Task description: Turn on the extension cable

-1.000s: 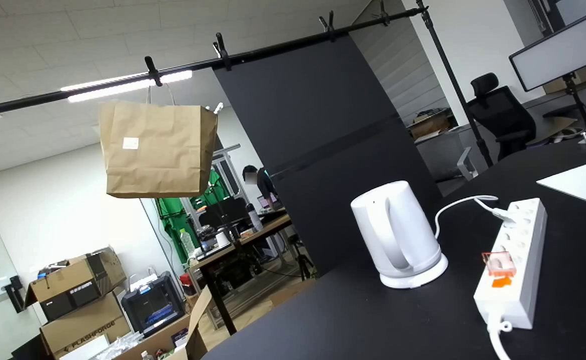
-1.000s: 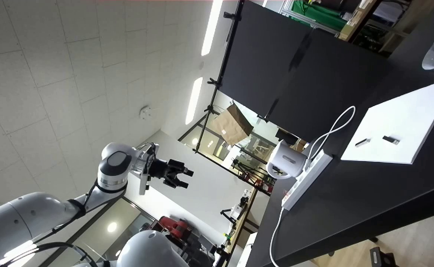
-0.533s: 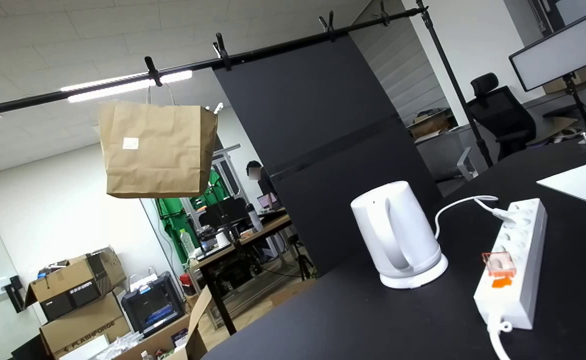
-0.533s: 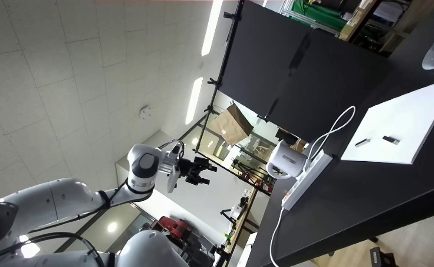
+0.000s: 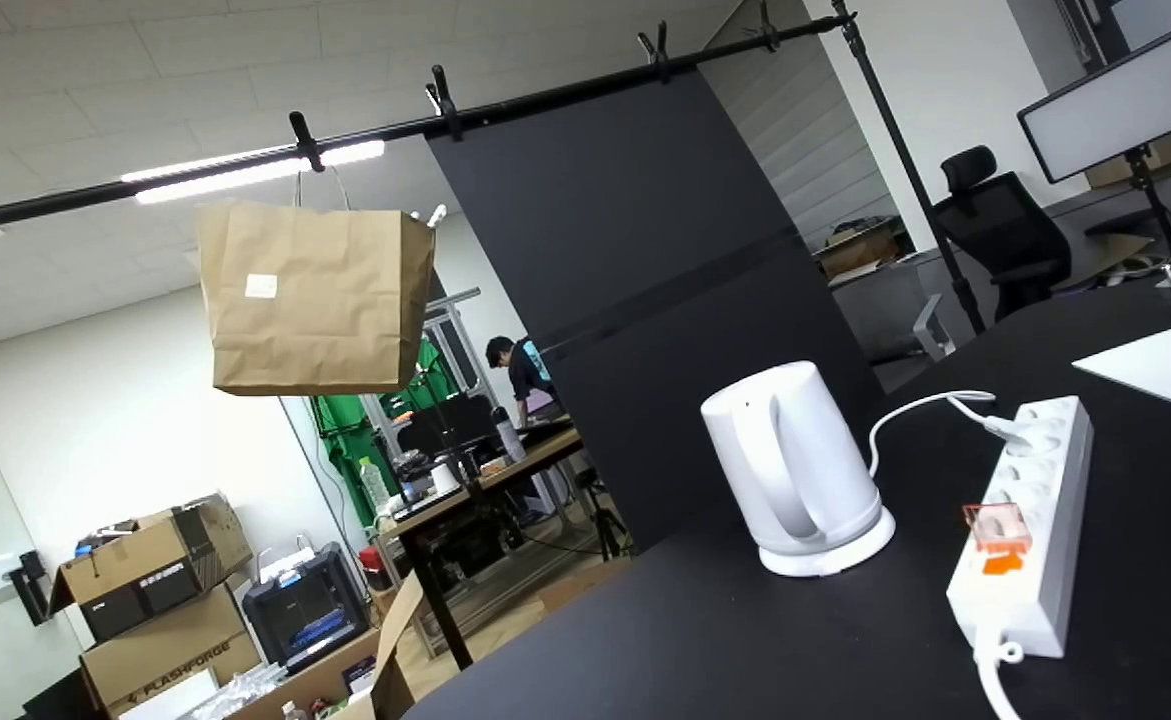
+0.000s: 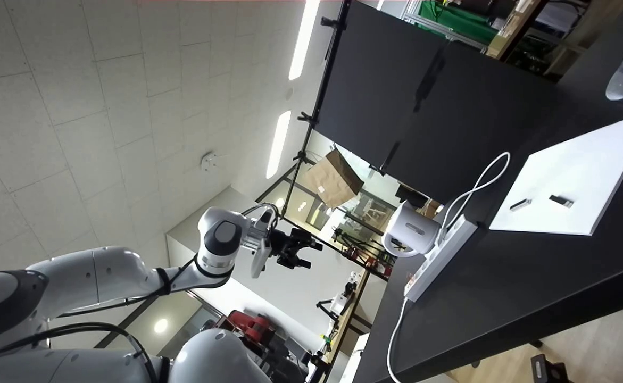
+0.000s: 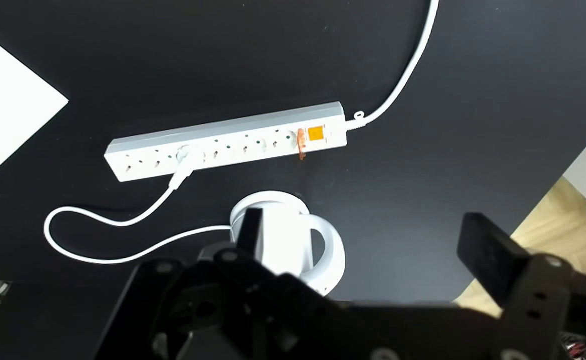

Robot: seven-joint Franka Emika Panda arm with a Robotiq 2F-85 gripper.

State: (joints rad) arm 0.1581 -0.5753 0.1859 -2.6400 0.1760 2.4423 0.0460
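The gripper (image 7: 365, 230) has its jaws wide apart; in the wrist view one of its fingers (image 7: 489, 252) shows well past the handle of the white kettle (image 7: 282, 232), and the other crosses in front of the kettle itself. In an exterior view the gripper hangs in the air, well apart from the kettle on its handle side, higher than the table (image 6: 503, 276).

The extension cable (image 7: 235, 147) lies flat on the table near the kettle; seen from the wrist, it is on the far side of the kettle from the jaws, lengthwise across the view and well apart from both fingers. Its orange switch (image 7: 316, 133) is at the end on the kettle's handle side and falls, side to side, between the two fingers, while the socket row runs out past the kettle the opposite way. A see-through, red-edged flap (image 5: 997, 528) stands just beside the switch.

A white plug (image 7: 183, 170) sits in a socket toward the end away from the switch, and a thin cord (image 7: 105, 261) loops from it back to the kettle. A thicker cord (image 7: 418, 54) leaves the switch end, curving away from the kettle. Beyond the plug end lies a white board (image 7: 7, 105), well apart from the kettle. Higher than the kettle and well apart from it, a brown paper bag (image 5: 310, 300) hangs from a black pole (image 5: 545, 100).
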